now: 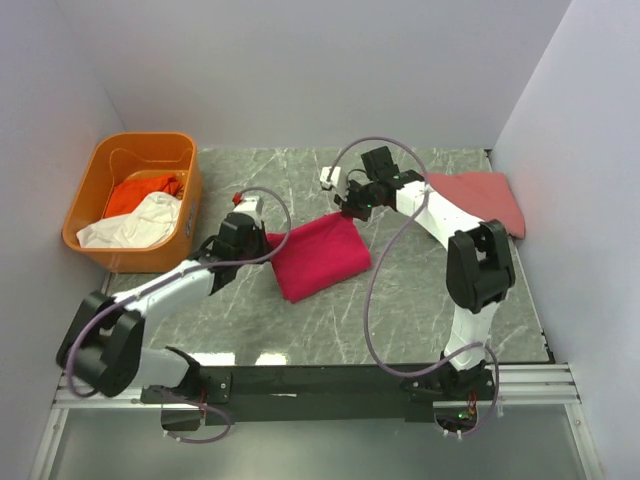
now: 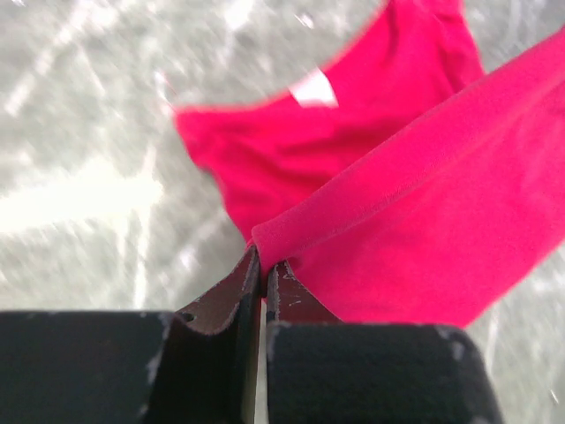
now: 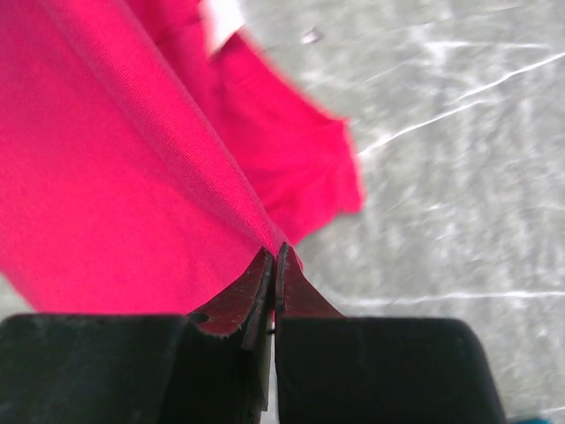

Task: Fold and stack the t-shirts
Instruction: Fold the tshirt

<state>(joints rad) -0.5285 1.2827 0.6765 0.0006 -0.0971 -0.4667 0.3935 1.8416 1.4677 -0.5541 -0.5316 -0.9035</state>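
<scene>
Mid-fold on crimson shirt (image 1: 322, 258), centre of table (image 1: 420, 300); left gripper (image 1: 262, 238) and right gripper (image 1: 350, 208) each pinched shut on its far edge; next likely: carry edge across together, tension even, then release.

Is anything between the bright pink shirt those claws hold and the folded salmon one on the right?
Nothing lies on the table between the crimson t-shirt and the salmon-pink t-shirt; only the right arm itself crosses that gap.
</scene>
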